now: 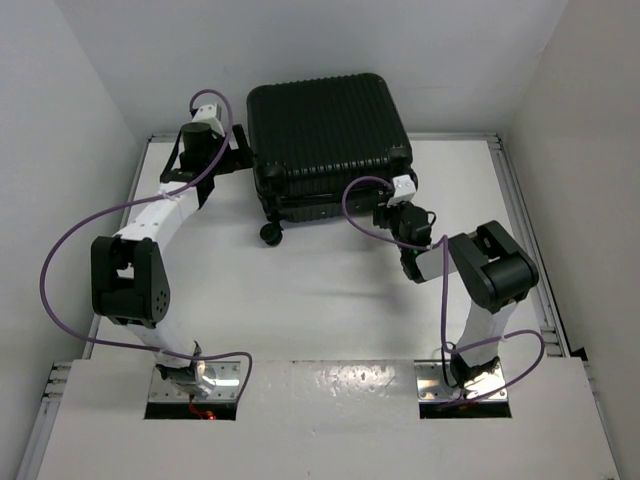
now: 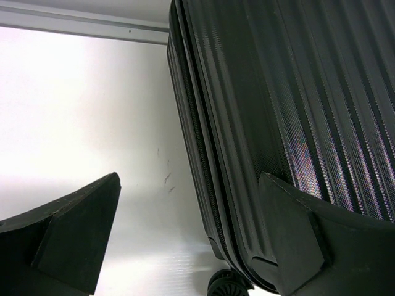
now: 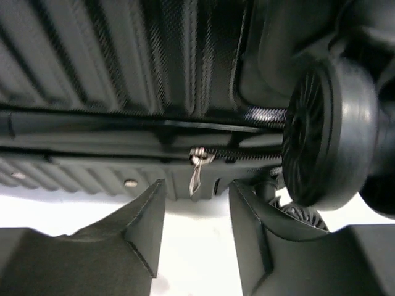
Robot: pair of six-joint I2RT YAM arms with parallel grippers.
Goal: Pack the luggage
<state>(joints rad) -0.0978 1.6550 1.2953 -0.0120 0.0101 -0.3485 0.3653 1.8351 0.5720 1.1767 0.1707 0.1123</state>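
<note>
luggage [image 1: 328, 140] lid down, so we judge only zipping left: right gripper [image 3: 196, 206] half-spread, holding nothing, lined up on zip pull [image 3: 196, 168] by luggage's wheel [image 3: 327, 129]; left gripper [image 2: 190, 185] released at luggage's side.

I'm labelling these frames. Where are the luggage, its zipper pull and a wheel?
luggage [image 1: 325, 125]: top view, middle of the ribbed shell.
zipper pull [image 3: 195, 171]: right wrist view, the hanging metal tab.
wheel [image 3: 315, 139]: right wrist view, spoked face of the near wheel.
</note>
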